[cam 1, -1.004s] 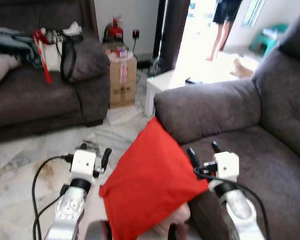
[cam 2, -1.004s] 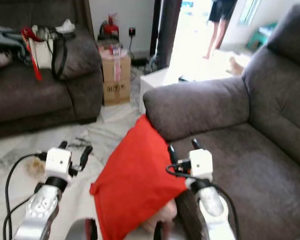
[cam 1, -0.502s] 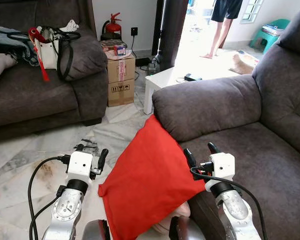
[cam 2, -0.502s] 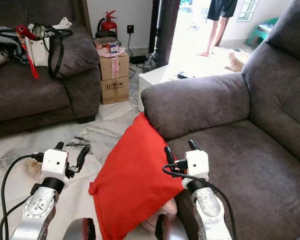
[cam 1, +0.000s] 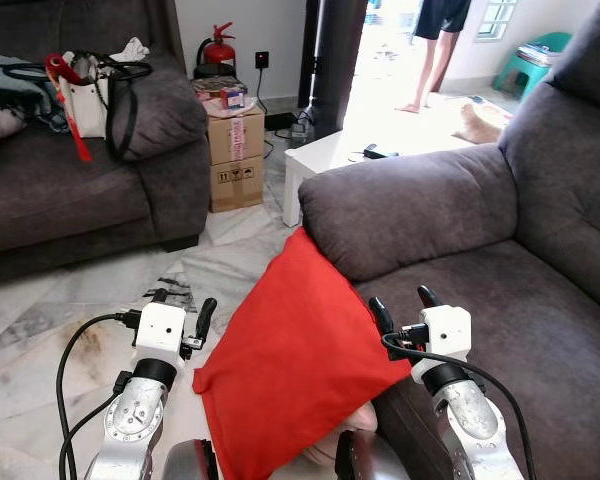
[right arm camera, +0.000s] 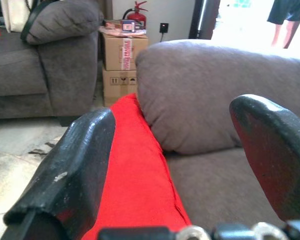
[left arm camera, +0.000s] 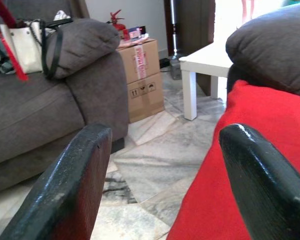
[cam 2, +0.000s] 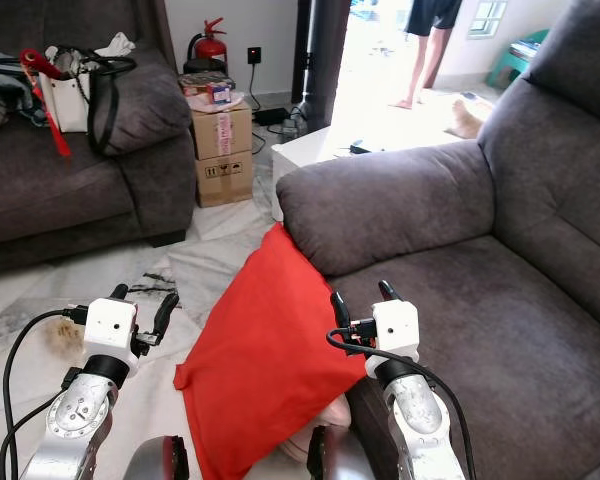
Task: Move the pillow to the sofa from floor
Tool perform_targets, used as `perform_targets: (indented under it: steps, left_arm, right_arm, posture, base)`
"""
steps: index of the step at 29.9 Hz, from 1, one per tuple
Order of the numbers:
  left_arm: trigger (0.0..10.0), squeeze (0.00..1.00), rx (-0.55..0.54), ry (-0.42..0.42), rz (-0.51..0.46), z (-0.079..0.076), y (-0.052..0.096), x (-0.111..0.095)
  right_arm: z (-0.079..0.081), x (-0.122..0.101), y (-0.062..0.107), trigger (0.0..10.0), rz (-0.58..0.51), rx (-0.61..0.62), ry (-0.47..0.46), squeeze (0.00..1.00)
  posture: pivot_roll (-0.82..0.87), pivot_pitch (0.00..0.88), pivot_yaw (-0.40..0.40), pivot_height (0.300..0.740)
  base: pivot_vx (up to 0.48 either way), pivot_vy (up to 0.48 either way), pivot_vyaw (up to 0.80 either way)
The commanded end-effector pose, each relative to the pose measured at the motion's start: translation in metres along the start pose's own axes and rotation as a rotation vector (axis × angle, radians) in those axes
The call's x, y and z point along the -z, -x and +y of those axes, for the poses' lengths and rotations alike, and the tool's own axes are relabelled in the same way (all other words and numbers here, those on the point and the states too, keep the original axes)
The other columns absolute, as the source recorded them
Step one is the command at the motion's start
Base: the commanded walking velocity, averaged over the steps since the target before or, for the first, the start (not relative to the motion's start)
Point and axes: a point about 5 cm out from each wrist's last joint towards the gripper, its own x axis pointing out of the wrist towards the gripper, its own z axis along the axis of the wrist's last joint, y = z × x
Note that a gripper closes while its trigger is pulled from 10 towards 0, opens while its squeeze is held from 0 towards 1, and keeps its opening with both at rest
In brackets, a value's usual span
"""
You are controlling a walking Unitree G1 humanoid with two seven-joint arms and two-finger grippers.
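Note:
A red pillow (cam 1: 295, 365) stands tilted between my two arms, its top corner against the grey sofa's armrest (cam 1: 410, 205) and its lower part over the floor. My left gripper (cam 1: 185, 303) is open just left of the pillow's edge. My right gripper (cam 1: 400, 305) is open at the pillow's right edge, above the front of the sofa seat (cam 1: 520, 330). In the left wrist view the pillow (left arm camera: 270, 115) lies beside one finger. In the right wrist view the pillow (right arm camera: 135, 165) rests against the armrest (right arm camera: 210, 90) between the open fingers.
A second dark sofa (cam 1: 80, 190) with bags on it stands at the left. A cardboard box (cam 1: 235, 160), a fire extinguisher (cam 1: 218, 50) and a low white table (cam 1: 330, 160) stand behind. A person's legs (cam 1: 435, 50) are in the bright doorway. Marble floor (cam 1: 60, 310) lies to the left.
The camera has steadied and shifted a little. The pillow and both open grippers keep the same places relative to each other.

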Motion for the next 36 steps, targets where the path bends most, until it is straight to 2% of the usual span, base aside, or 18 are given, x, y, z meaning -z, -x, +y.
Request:
perform_targets:
  steps: [1,11,23,30,36]
  left_arm:
    - [10.0,0.0,-0.008,0.001,0.005,0.0003,-0.0001,-0.0008]
    - [10.0,0.0,0.001,0.007,0.004,-0.0011,-0.0001,-0.0008]
    - [10.0,0.0,0.004,0.003,0.006,-0.0008,0.0,-0.0005]
    - [10.0,0.0,0.005,0.001,0.007,-0.0008,-0.0001,-0.0002]
    - [10.0,0.0,0.027,0.0,0.011,-0.0039,0.0009,0.0006]
  right_arm:
    - [-0.0032,0.0017,0.0002,10.0,0.015,0.008,0.003,0.0]
    - [-0.0034,0.0025,0.0002,10.0,0.019,0.012,0.004,0.0]
    - [-0.0037,0.0037,-0.0013,10.0,0.034,0.023,-0.015,0.0]
    - [-0.0037,0.0024,-0.0017,10.0,0.02,0.018,-0.007,0.0]
    - [-0.0042,0.0049,-0.0022,10.0,0.034,0.019,-0.002,0.0]
  posture:
    - [0.01,0.03,-0.086,0.591]
    - [0.01,0.032,-0.084,0.591]
    - [0.01,0.03,-0.083,0.591]
    - [0.02,0.03,-0.084,0.591]
    - [0.02,0.03,-0.085,0.591]
  base:
    - [0.244,0.0,0.0]
    - [0.0,0.0,0.0]
    - [0.346,0.0,0.0]
    - [0.359,0.0,-0.55]
    - [0.0,0.0,0.0]
